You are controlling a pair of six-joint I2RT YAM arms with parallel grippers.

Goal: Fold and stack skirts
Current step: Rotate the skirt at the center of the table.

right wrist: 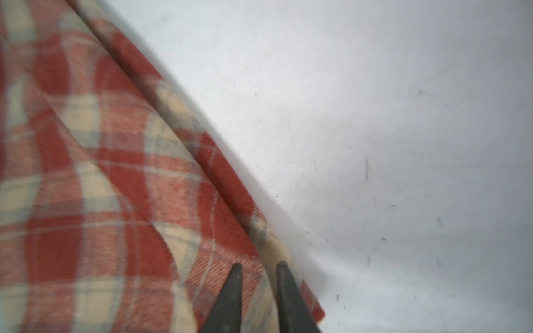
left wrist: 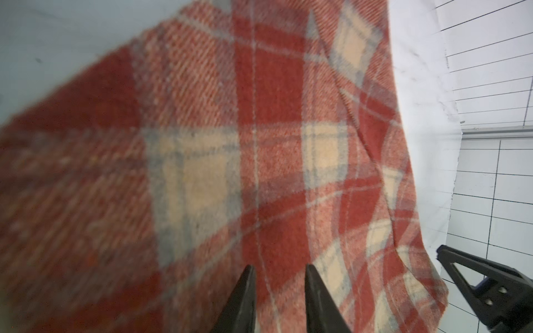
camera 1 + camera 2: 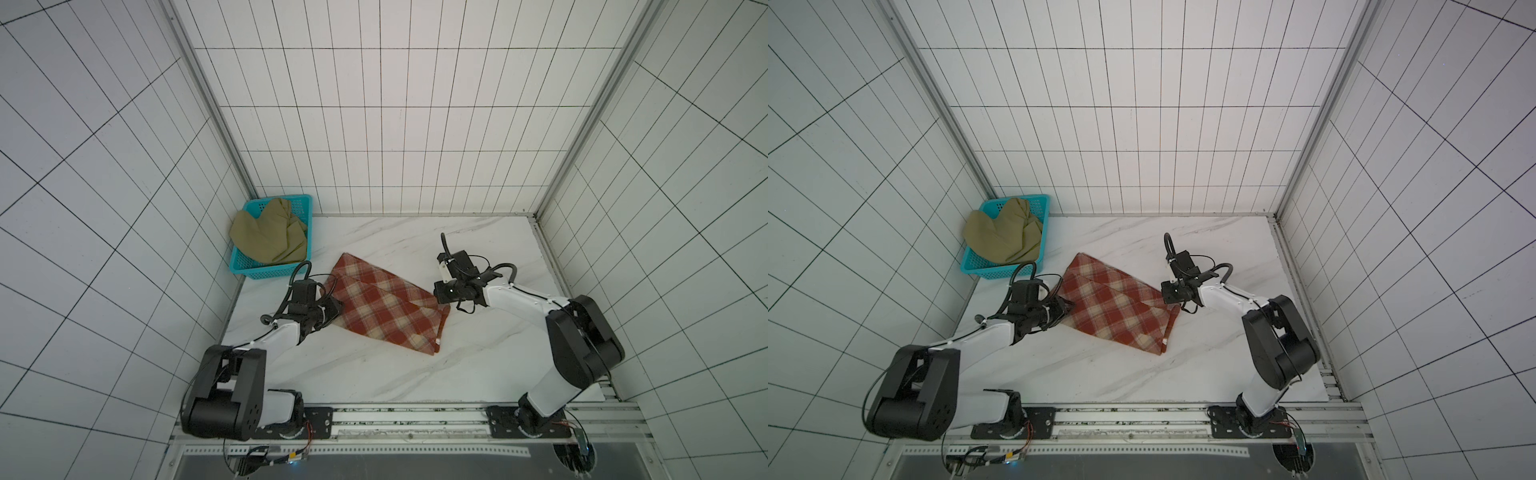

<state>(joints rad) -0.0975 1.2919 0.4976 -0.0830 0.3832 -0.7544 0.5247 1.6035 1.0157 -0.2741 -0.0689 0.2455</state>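
Left gripper point(image 2: 279, 271): fingertips parted by a narrow gap, tips low over the plaid skirt point(image 3: 386, 307) at its left end. Plaid pattern ran flat between the tips with no fold seen clamped, but the jaws had just partly closed and may have held cloth. Right gripper point(image 1: 258, 266): same, a narrow gap. Its tips sat right at the skirt's right edge, where cloth met bare table point(image 3: 415, 374), with nothing visibly pinched.

Plaid skirt, rust-red and cream, lay folded flat on the white marble-look table. In both top views it sat about mid-table, on a diagonal between the two arms, with layered edges visible along the right side in the right wrist view. Left wrist view was blurry on the near cloth.

Olive-khaki skirt point(image 3: 266, 237) was crumpled, not folded, inside the teal basket point(image 3: 249, 272). It was heaped above the rim and spilled over the basket's left side. Basket stood at the table's far left corner against the tiled wall, well apart from the right arm and near the left one.
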